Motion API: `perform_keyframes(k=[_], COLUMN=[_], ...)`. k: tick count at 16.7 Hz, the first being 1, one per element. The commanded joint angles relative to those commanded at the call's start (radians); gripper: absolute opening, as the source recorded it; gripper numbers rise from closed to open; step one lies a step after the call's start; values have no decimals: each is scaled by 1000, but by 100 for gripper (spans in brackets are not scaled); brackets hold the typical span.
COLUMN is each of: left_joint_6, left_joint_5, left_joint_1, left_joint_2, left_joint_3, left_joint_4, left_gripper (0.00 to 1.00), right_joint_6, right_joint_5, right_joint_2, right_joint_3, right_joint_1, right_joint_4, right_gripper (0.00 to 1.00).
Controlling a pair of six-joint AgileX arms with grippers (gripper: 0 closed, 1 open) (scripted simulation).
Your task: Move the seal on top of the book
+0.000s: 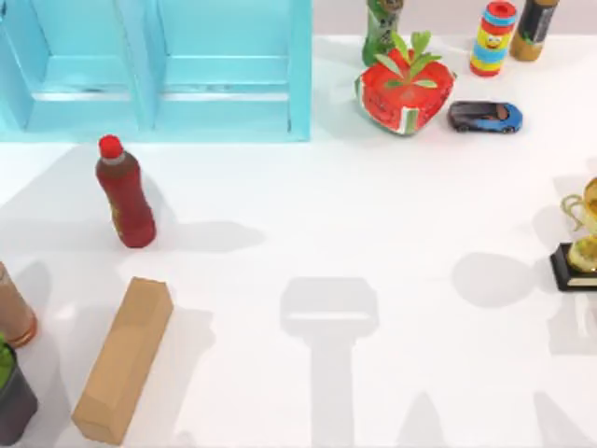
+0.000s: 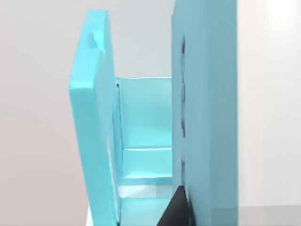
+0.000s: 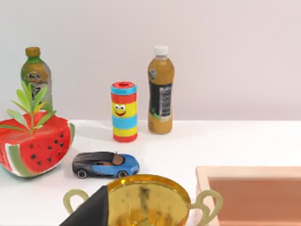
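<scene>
Top view: the white bench (image 1: 373, 215) carries a shelf unit (image 1: 159, 65) at its back-left corner and a tan box (image 1: 123, 359) near the front-left corner. Where the seal and the book lie cannot be determined, so I judge the task not yet begun; the next move calls for locating the seal. The left gripper (image 2: 176, 209) faces the shelf unit and the right gripper (image 3: 91, 212) is by a trophy (image 3: 148, 200) at the right edge. Whether either is clenched or released cannot be told.
</scene>
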Motion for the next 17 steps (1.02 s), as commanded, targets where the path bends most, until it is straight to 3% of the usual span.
perform_keyframes(k=[4, 7, 11, 17], left_joint_6=[-30, -154, -460, -1113], left_joint_5=[-31, -147, -405, -899], left_joint_1=[-35, -158, -441, -974], left_joint_2=[9, 21, 45, 128], left_joint_3=[8, 34, 64, 31], left_joint_4=[19, 84, 211, 399], left_gripper=[0, 0, 0, 0], right_joint_6=[0, 0, 0, 0], right_joint_5=[0, 0, 0, 0], right_joint_2=[0, 0, 0, 0], right_joint_3=[0, 0, 0, 0], right_joint_1=[0, 0, 0, 0], right_joint_4=[0, 0, 0, 0], right_gripper=[100, 100, 100, 100])
